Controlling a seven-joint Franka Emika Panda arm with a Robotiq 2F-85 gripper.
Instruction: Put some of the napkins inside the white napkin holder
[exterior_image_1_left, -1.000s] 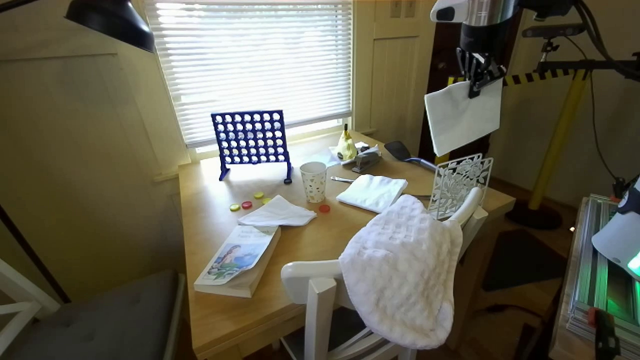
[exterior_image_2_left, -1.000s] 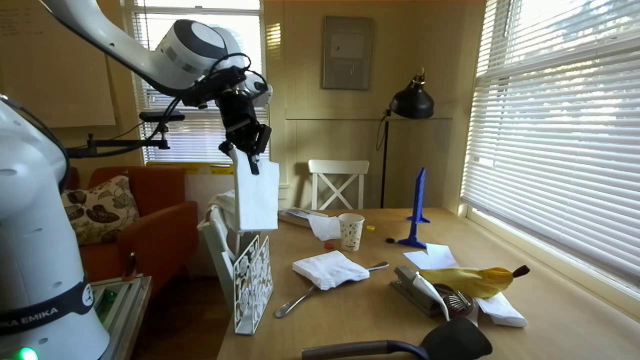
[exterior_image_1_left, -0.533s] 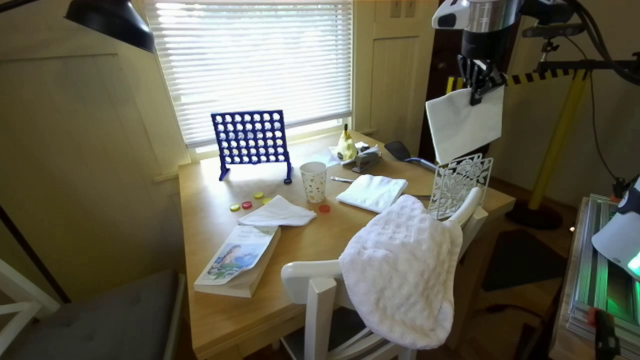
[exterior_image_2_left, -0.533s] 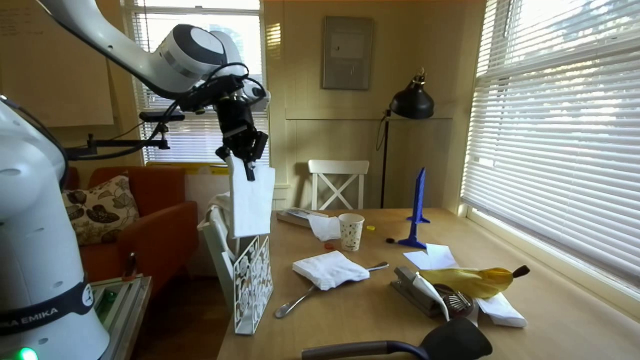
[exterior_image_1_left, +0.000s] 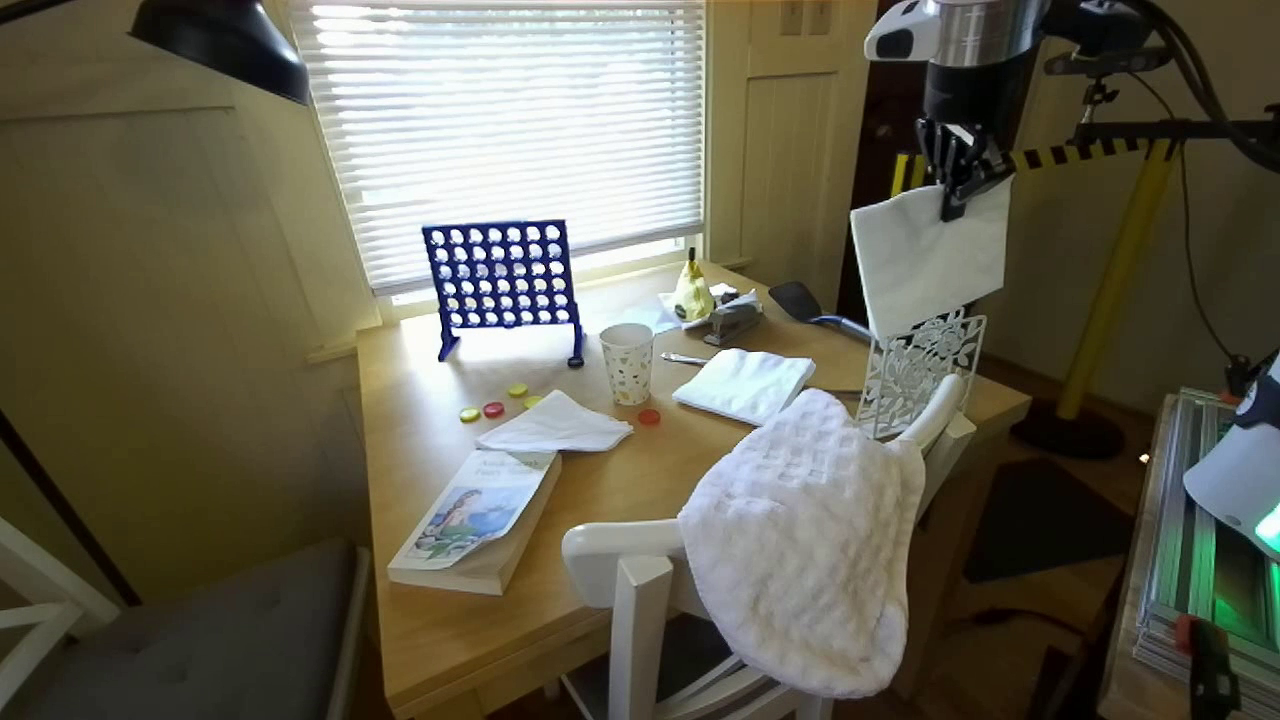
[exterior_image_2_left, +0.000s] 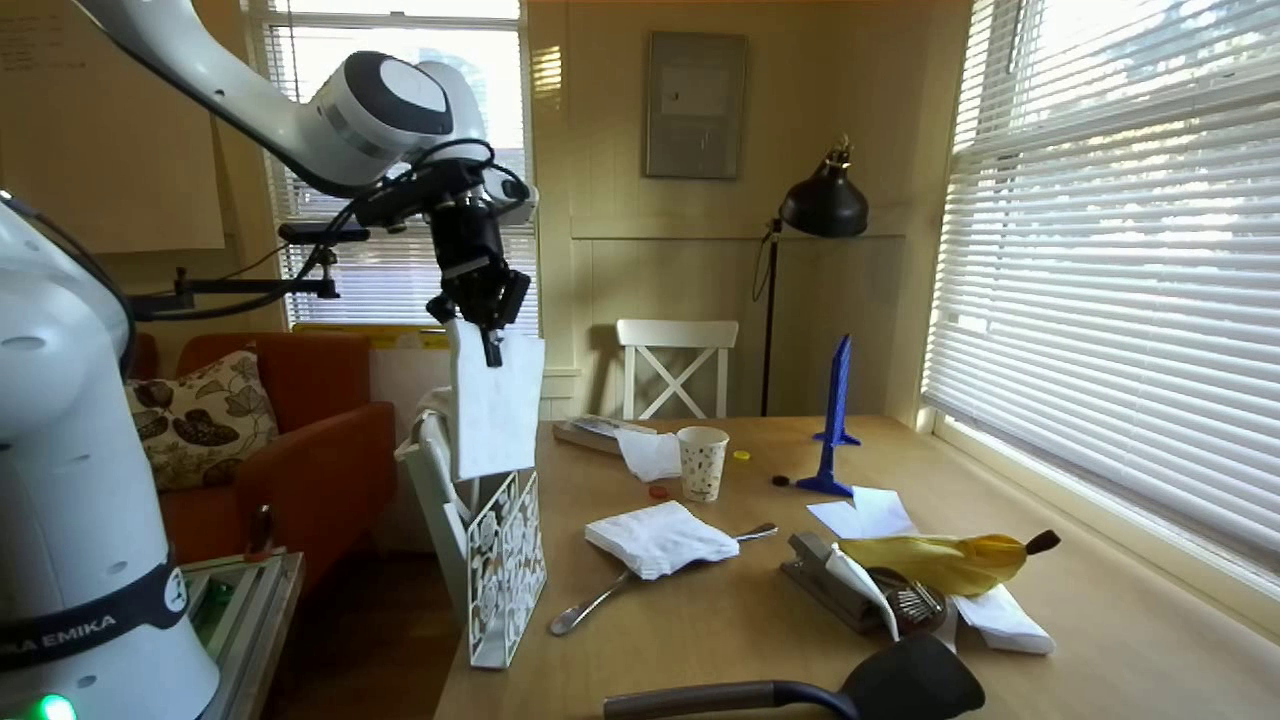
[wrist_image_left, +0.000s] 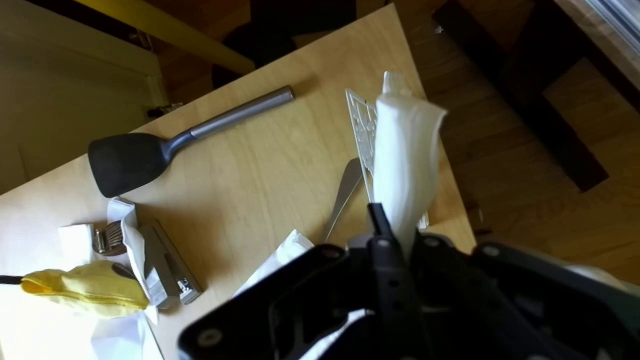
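Observation:
My gripper (exterior_image_1_left: 953, 212) is shut on the top edge of folded white napkins (exterior_image_1_left: 925, 262), which hang down flat; they also show in an exterior view (exterior_image_2_left: 497, 420) and seen from above in the wrist view (wrist_image_left: 407, 145). The white napkin holder (exterior_image_1_left: 912, 385) stands upright at the table's edge, also in an exterior view (exterior_image_2_left: 505, 590). In the wrist view one lattice side of the holder (wrist_image_left: 364, 130) shows just left of the napkins. The napkins' lower edge is about level with the holder's top; I cannot tell whether it is between the sides. More napkins (exterior_image_1_left: 745, 385) lie on the table.
A chair with a fluffy white towel (exterior_image_1_left: 805, 550) stands right by the holder. A knife (wrist_image_left: 345, 192) lies beside the holder, partly under the napkin stack. A spatula (exterior_image_2_left: 800, 695), stapler (exterior_image_2_left: 830, 590), cup (exterior_image_1_left: 628, 365), blue game board (exterior_image_1_left: 505, 275) and booklet (exterior_image_1_left: 480, 515) are on the table.
My gripper has come down with the held napkins, bringing their lower edge from above the holder to about its top. In an exterior view they also shifted slightly left. The holder has not moved.

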